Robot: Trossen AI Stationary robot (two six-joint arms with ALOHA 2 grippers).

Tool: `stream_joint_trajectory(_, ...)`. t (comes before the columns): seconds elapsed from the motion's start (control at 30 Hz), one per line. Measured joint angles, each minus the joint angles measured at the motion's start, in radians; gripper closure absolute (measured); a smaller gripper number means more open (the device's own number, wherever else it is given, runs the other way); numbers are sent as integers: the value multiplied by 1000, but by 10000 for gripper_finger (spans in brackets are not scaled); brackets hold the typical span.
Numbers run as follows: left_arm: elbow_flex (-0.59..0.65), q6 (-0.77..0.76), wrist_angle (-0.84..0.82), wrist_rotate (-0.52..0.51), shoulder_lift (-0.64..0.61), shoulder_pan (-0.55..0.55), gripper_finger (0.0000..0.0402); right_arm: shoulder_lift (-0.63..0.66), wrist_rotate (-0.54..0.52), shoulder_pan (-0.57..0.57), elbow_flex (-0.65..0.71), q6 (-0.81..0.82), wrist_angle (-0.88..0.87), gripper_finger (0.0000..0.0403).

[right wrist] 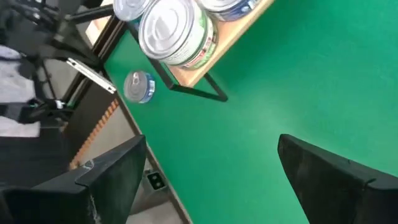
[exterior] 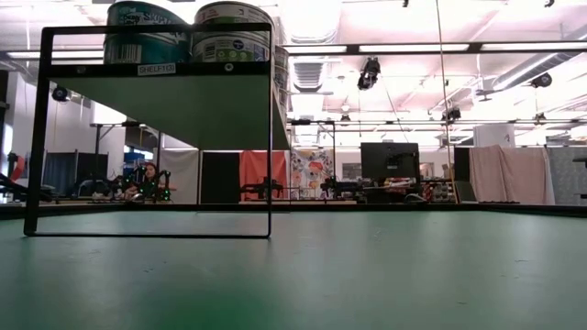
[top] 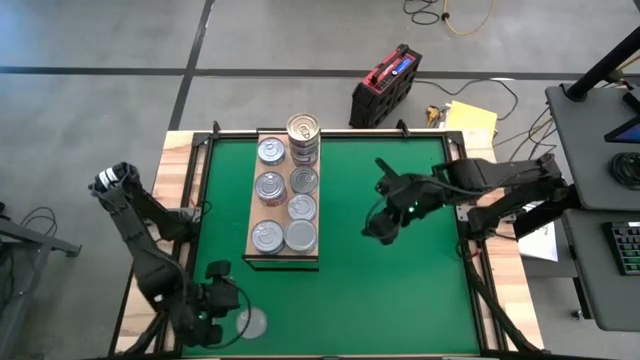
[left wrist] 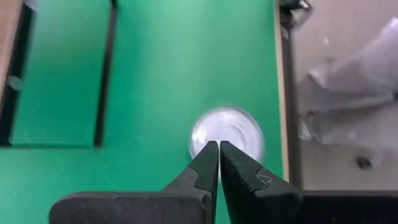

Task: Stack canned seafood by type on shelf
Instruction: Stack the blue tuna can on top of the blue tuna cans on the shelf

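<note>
The shelf point(top: 253, 215) is a light wooden board on a black frame, standing on the green mat left of centre. Several silver-lidded cans point(top: 270, 187) stand on it in two rows, and at its far end some are stacked point(top: 303, 135). One more can point(top: 250, 322) lies flat on the mat near the table's near left corner. My left gripper point(top: 228, 306) is shut beside it. In the left wrist view its tips point(left wrist: 219, 149) end over the middle of the can's point(left wrist: 225, 132) lid. My right gripper point(top: 385, 228) hangs open over the mat right of the shelf, holding nothing.
The mat's near edge and the table's dark frame point(left wrist: 287, 93) run close to the lone can. In the low view the shelf point(exterior: 174, 105) stands raised on its black frame legs point(exterior: 270, 137). Bare green mat point(top: 400, 290) lies right of the shelf, under my right gripper.
</note>
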State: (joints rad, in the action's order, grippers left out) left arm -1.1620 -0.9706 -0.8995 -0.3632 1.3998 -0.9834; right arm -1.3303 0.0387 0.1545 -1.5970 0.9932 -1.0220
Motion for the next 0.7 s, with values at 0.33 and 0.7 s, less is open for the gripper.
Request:
stream_joint_trajectory(0.33,-136,-121,-149,147,0,-124,402,-39,-198,143,0,-151,14,48)
stream_joint_trajectory(0.7,-202,-521,-90,95,11,-173,402,-75,-253,154,0,-364,13,48)
